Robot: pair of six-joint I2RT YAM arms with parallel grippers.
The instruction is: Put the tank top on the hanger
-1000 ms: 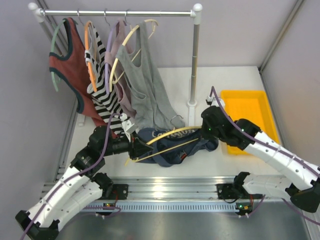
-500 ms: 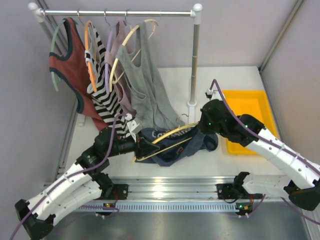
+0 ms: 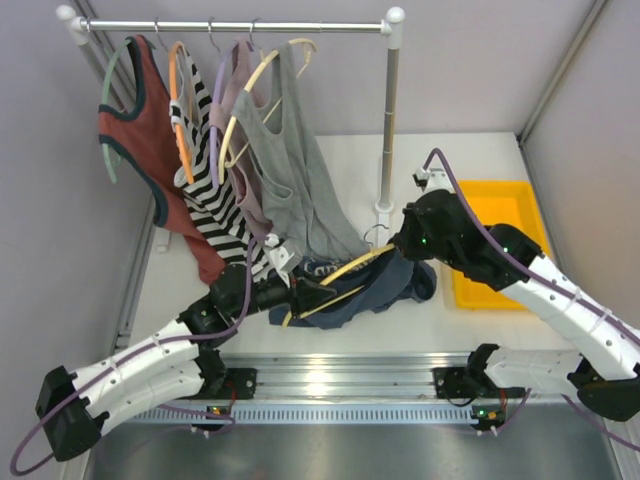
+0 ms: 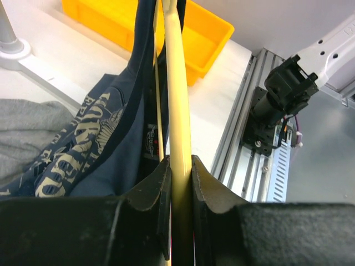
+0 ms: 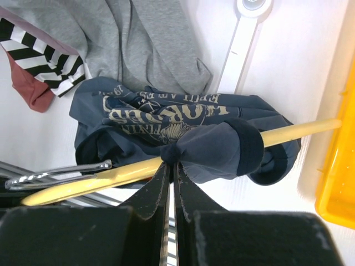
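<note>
The navy tank top (image 3: pixel 375 290) with its pale print lies bunched on the table below the rack, draped over the yellow hanger (image 3: pixel 345 270). My left gripper (image 3: pixel 300 297) is shut on one end of the hanger (image 4: pixel 176 111), holding it tilted above the table. My right gripper (image 3: pixel 402 250) is shut on a pinch of the top's fabric (image 5: pixel 213 147) right at the hanger bar (image 5: pixel 111 177). A dark-trimmed opening is threaded round the bar, whose end (image 5: pixel 302 130) sticks out beyond it. The metal hook (image 5: pixel 55 174) shows at the left of the right wrist view.
A clothes rack (image 3: pixel 388 120) stands at the back with a rust-red top (image 3: pixel 140 140), a striped top (image 3: pixel 210 200) and a grey tank top (image 3: pixel 300 190) whose hem touches the navy one. A yellow bin (image 3: pixel 495 240) sits on the right. An aluminium rail (image 3: pixel 330 375) runs along the front.
My left gripper has moved right and forward with the hanger. My right gripper has shifted slightly back, keeping the fabric; the top is gathered further left along the bar.
</note>
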